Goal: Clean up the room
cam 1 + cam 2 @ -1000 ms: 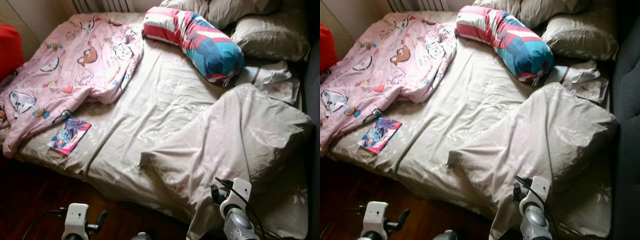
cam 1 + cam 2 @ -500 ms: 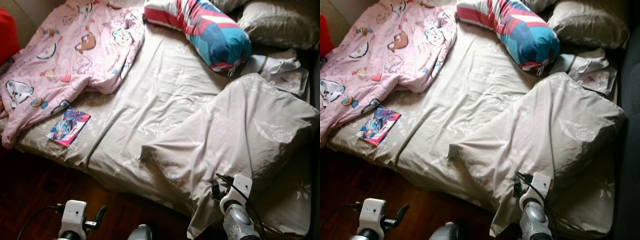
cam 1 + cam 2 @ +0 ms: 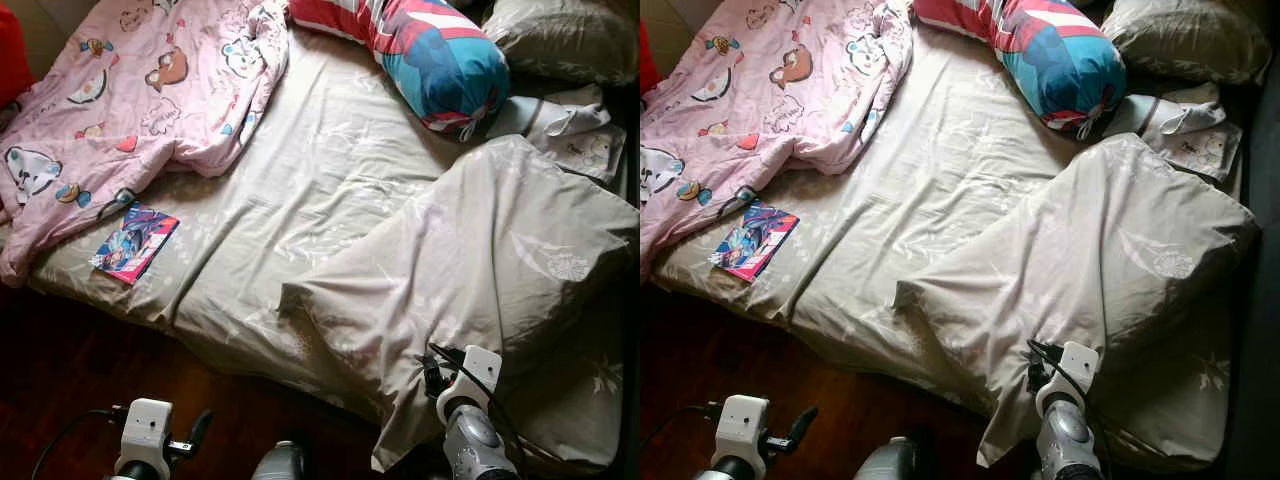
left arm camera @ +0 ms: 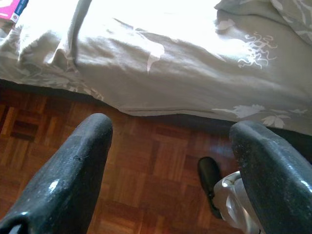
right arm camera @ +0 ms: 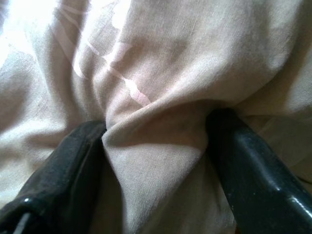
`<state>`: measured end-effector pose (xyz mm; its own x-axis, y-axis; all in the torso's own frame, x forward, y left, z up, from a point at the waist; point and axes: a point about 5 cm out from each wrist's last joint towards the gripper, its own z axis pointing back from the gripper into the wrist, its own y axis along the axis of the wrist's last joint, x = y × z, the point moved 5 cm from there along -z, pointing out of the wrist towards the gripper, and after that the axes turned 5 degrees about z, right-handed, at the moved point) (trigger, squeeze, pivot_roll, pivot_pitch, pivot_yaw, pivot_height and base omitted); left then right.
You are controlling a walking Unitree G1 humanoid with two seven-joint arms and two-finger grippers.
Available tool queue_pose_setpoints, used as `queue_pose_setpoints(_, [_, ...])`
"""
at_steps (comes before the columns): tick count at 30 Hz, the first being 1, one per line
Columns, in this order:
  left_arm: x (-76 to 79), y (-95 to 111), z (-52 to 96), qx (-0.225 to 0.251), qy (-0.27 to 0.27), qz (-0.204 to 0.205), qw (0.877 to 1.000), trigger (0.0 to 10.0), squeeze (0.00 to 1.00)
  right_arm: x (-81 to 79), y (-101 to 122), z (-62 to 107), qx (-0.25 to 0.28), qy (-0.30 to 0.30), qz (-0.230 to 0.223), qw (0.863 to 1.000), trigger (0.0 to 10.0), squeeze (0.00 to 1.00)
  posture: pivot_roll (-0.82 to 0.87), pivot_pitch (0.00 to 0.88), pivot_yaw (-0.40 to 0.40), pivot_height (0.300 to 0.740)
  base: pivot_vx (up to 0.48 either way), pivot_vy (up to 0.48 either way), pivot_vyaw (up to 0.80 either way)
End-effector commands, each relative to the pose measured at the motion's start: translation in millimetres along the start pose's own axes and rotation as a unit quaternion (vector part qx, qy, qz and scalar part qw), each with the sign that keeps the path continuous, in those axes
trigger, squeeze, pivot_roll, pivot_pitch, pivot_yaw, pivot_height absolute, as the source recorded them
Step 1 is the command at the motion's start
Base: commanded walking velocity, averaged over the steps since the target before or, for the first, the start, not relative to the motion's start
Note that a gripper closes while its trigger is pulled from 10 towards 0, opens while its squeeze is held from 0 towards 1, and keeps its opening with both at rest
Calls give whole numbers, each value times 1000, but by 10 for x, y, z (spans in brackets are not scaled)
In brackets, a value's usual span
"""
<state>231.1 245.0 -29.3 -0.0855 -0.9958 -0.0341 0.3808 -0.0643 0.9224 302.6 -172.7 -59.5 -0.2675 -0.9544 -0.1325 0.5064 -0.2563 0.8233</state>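
A beige duvet (image 3: 480, 270) lies folded back over the right half of the bed, its lower corner hanging off the near edge. My right gripper (image 5: 156, 126) sits at that corner, with a bunched fold of the duvet pressed between its two fingers (image 5: 63, 165). My left gripper (image 4: 170, 131) hangs open and empty over the parquet floor (image 4: 146, 165), just short of the bed's near side. A crumpled pink cartoon blanket (image 3: 120, 110) covers the bed's far left. A colourful book (image 3: 135, 243) lies below it near the bed's edge.
A red, white and blue striped bolster (image 3: 420, 50) lies at the head of the bed beside a beige pillow (image 3: 560, 40). Small white clothes (image 3: 575, 135) lie under that pillow. The dark wooden floor (image 3: 70, 370) runs along the near side. A dark wall (image 3: 1265, 150) borders the right.
The whole picture has slid upward as the camera tilted down or moved closer. Both arms keep their places, and the duvet fold stays at my right gripper.
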Motion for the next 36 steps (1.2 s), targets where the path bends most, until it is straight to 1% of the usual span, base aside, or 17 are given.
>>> queue_pose_setpoints(1, [-65,-126,98,-24,8,6,1000,10000,0,-96,-392,107,-66,15,1,998,0,0,192,365,193,740,0,0,0])
queue_pose_setpoints(6, [-33,-134,89,-27,5,7,1000,10000,0,-79,-420,116,-70,15,15,997,0,0,191,358,191,740,0,0,0])
queue_pose_setpoints(10, [-23,-138,74,-28,3,6,1000,10000,0,-63,-430,117,-73,14,16,997,0,0,185,352,185,740,0,0,0])
queue_pose_setpoints(17, [-2,-132,21,-29,4,9,1000,10000,0,-8,-434,112,-78,9,21,997,0,0,171,333,175,740,0,0,0])
queue_pose_setpoints(18, [12,-135,11,-30,3,9,1000,10000,0,15,-441,113,-80,6,29,996,0,0,169,330,174,740,0,0,0])
queue_pose_setpoints(21, [27,-138,-5,-30,3,11,999,10000,0,52,-459,118,-85,0,35,996,0,0,165,322,168,740,0,0,0])
queue_pose_setpoints(27, [34,-170,-41,-36,6,14,999,10000,0,91,-465,117,-91,-8,50,995,0,0,148,306,154,740,0,0,0])
queue_pose_setpoints(29, [42,-181,-54,-38,6,16,999,10000,0,109,-461,115,-91,-13,49,995,0,0,143,298,149,740,0,0,0])
queue_pose_setpoints(33, [51,-182,-97,-39,9,19,999,10000,0,213,-406,99,-84,-34,59,994,0,0,135,276,137,740,0,0,0])
queue_pose_setpoints(35, [50,-173,-131,-39,12,22,999,10000,0,301,-308,74,-67,-53,71,994,0,0,115,254,131,740,0,0,0])
queue_pose_setpoints(36, [55,-171,-158,-40,13,22,999,10000,0,361,-213,54,-50,-66,86,993,0,0,109,245,129,740,0,0,0])
